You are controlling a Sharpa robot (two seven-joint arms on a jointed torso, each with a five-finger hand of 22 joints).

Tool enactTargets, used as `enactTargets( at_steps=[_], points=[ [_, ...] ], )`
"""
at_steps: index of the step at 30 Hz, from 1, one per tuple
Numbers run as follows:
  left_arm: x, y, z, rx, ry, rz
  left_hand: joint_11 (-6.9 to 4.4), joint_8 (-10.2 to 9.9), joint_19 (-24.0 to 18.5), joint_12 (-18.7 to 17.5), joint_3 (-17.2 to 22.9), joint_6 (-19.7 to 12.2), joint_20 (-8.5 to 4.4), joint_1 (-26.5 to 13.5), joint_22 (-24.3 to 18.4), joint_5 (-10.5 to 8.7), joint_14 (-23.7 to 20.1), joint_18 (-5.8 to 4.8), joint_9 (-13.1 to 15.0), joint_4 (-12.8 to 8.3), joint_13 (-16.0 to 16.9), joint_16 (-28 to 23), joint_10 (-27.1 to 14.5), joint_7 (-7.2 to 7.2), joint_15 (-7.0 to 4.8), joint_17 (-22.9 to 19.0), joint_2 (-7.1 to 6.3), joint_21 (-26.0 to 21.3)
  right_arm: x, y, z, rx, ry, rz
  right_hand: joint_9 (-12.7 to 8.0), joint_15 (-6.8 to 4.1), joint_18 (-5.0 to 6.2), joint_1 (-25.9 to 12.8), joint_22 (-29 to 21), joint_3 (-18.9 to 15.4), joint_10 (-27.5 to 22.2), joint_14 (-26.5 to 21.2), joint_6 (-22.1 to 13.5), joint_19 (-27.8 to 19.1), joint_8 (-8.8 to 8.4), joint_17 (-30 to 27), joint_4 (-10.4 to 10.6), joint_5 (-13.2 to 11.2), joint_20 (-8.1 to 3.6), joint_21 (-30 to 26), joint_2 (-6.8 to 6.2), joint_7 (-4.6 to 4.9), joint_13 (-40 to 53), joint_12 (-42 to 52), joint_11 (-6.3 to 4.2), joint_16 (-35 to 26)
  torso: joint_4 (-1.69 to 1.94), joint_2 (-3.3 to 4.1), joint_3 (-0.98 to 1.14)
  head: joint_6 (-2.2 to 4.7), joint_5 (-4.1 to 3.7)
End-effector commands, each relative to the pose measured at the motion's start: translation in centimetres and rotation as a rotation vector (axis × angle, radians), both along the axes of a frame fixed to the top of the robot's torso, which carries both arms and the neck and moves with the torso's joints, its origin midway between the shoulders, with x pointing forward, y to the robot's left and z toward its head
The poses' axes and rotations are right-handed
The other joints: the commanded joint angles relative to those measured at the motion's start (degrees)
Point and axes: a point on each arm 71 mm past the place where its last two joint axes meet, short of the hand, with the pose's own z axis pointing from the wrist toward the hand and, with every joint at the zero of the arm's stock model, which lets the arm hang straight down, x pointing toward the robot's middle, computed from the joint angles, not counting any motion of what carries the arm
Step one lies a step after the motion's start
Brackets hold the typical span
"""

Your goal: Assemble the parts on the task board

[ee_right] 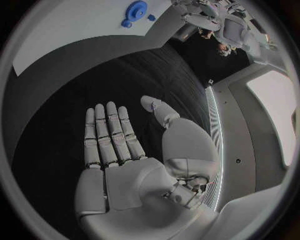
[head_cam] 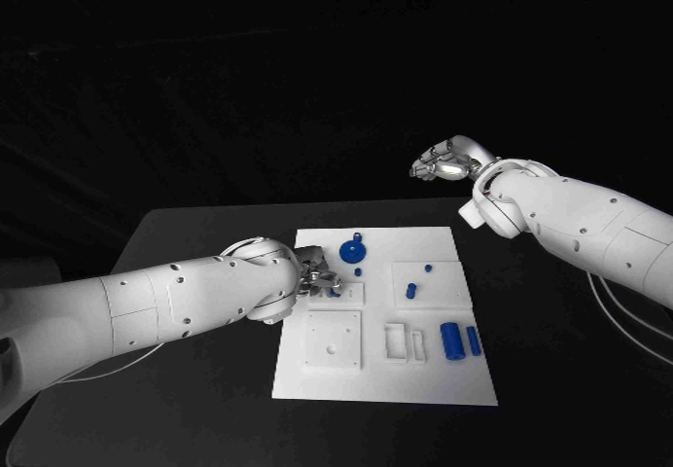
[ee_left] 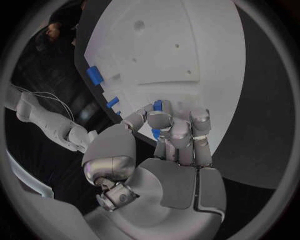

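Note:
The white task board [head_cam: 435, 375] lies mid-table. On it are a round blue disc part [head_cam: 351, 251], a small blue peg [head_cam: 411, 290], a thick blue cylinder [head_cam: 451, 341] and a slimmer one [head_cam: 475, 341]. My left hand [head_cam: 320, 278] hovers over the board's left edge beside a small square socket [head_cam: 346, 293]. In the left wrist view its fingers [ee_left: 178, 131] are curled against the thumb, pinching a small blue part [ee_left: 157, 105]. My right hand [head_cam: 449, 161] is raised beyond the table's far right side, flat with fingers apart [ee_right: 115, 145], holding nothing.
A larger square plate [head_cam: 334, 339] and two slotted recesses [head_cam: 404, 342] sit on the board's near half. Bare black table [head_cam: 210, 233] surrounds the board. The blue disc [ee_right: 136, 8] and board corner show far from my right palm.

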Motion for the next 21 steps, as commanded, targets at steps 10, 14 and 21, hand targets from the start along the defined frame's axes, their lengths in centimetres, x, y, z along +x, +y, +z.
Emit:
enactTargets(
  at_steps=[10,14,21],
  points=[
    [-0.72,-1.05,-0.69,0.027,0.052,-0.068,-0.52,1.7,0.1,0.8,-0.2,15.9,-5.46,-1.7,0.3,0.21,1.4,1.17,0.0,0.5,0.2,0.3,-0.3,-5.56,-1.24,0.3,1.78,0.2,0.0,0.17,-0.06,0.001,0.006,0.012,-0.1,0.01,-0.4,0.4,0.2,-0.2,0.5,-0.6,-0.4,-0.5,0.33,-0.4,0.0,0.8,0.06,-0.4,0.08,0.12,-0.1,-0.3,0.09,0.3,-0.01,-0.01,0.05,-0.06,-0.07],
    [-0.7,-1.09,-0.66,0.034,0.051,-0.072,-0.55,2.0,0.1,0.9,-0.2,15.9,-5.47,-2.0,0.3,-0.36,1.4,1.19,-0.1,0.6,0.2,0.2,-0.4,-5.59,-1.17,0.3,1.85,0.2,-0.01,0.19,-0.08,0.001,0.007,0.013,-0.2,0.02,-0.41,0.4,0.2,-0.2,0.5,-0.6,-0.4,-0.5,0.34,-0.4,0.0,0.9,0.07,-0.5,0.08,0.12,-0.2,-0.3,0.09,0.4,-0.03,-0.02,0.02,-0.1,-0.11],
    [-0.72,-1.12,-0.67,0.056,0.049,-0.087,-0.61,2.6,0.1,1.2,-0.1,15.8,-5.49,-2.7,0.2,-2.37,1.4,1.26,-0.3,1.1,0.2,0.2,-0.4,-5.66,-1.02,0.5,1.86,0.2,-0.01,0.18,-0.11,0.0,0.009,0.014,-0.2,0.04,-0.4,0.5,0.3,-0.2,0.5,-0.7,-0.4,-0.5,0.36,-0.6,0.0,1.3,0.09,-0.5,0.1,0.12,-0.2,-0.4,0.1,0.5,0.02,-0.01,0.04,-0.1,-0.13]
  ],
)
